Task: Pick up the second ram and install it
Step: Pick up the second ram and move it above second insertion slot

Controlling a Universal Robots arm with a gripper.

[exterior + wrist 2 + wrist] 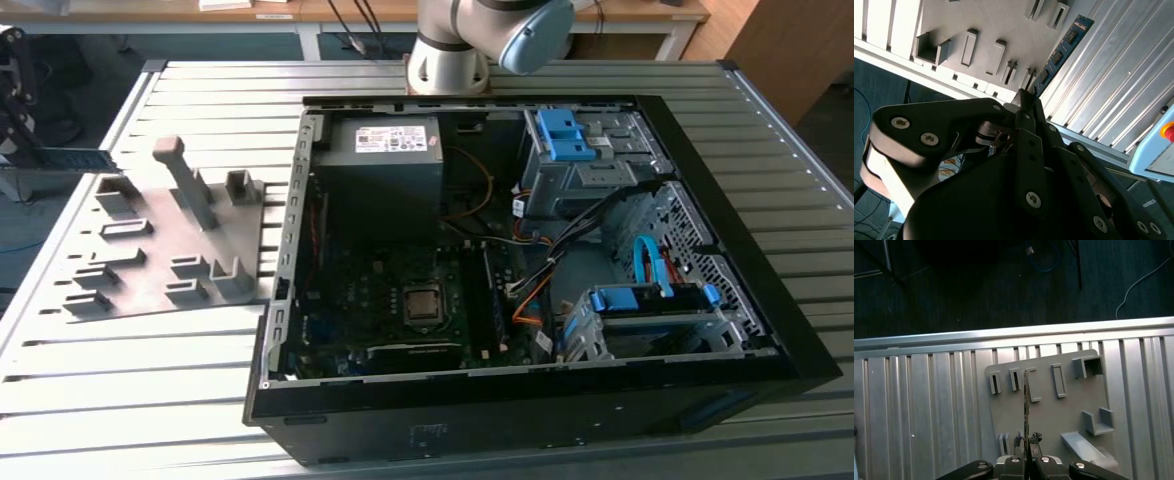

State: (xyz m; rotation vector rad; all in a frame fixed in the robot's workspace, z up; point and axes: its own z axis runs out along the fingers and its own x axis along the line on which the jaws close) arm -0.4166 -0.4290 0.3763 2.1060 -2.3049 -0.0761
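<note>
Second ram picked up, not yet installed.
The end effector (pixel 1024 102) is pinched on one end of the second ram (pixel 1061 50), which appears clear of the grey slotted tray (pixel 979 30) and the ribbed worktop (pixel 1114 75). Pickup looks done; seating it in the open computer case (pixel 534 390) is left. The second wrist view shows the ram's chip face, the first wrist view its thin edge. The exterior view places it well apart from the case, at that view's left.

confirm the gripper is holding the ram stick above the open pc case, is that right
Not quite. The gripper holds the ram stick above the grey slotted tray, not the pc case, as the first wrist view shows.
</note>
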